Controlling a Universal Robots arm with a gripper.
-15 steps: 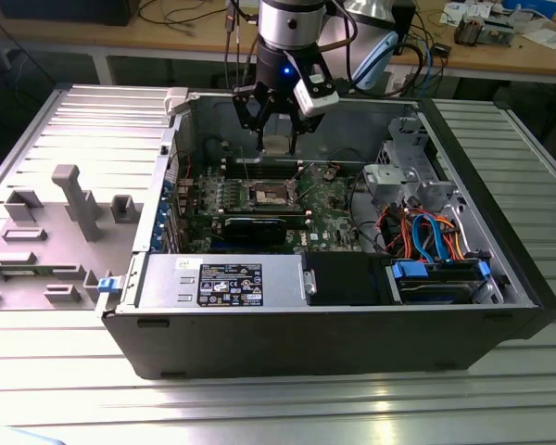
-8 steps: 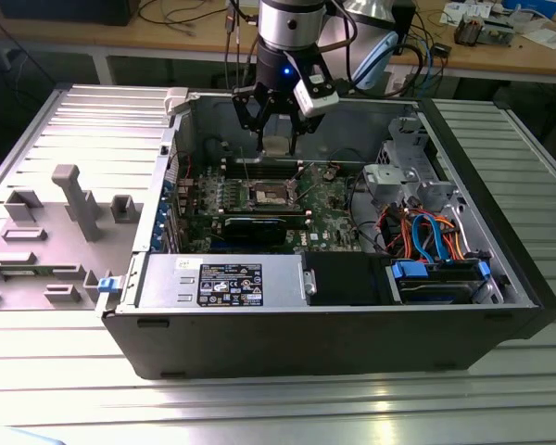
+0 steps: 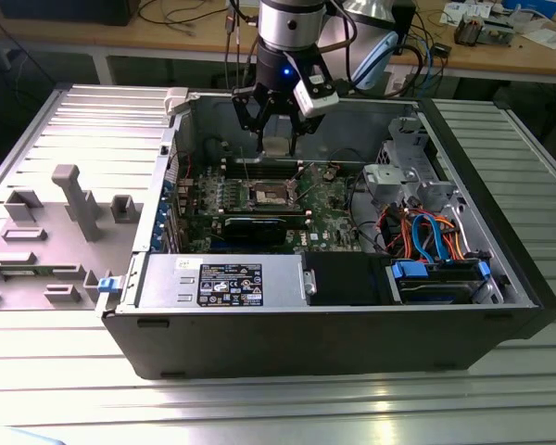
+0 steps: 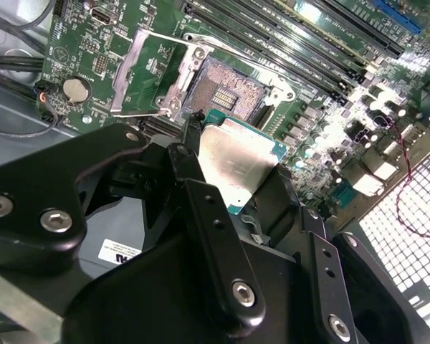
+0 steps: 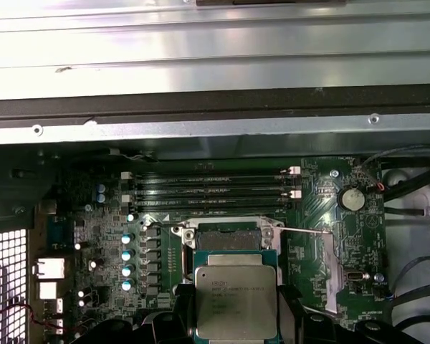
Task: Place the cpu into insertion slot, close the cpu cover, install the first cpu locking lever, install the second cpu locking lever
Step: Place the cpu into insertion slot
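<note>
The open computer case is the biggest thing I could hit: I hang inside it near the far wall, so a sideways drift could clip the sheet metal. It holds a power supply along the near wall, a drive bay with loose cables at the exterior view's right, and the motherboard on its floor.

My gripper is clamped narrowly on the cpu, pinching it by its edges, metal top facing the wrist cameras. It is above the board, not touching it, near the insertion slot.

The slot has nothing in it, its dark pin field bare. The cpu cover is folded back beside it, off the opening. In the second wrist view the chip looks rotated against the socket. I judge that setting it down skewed or tilted could bend pins. An edge grip this slight could also let it slip.
</note>
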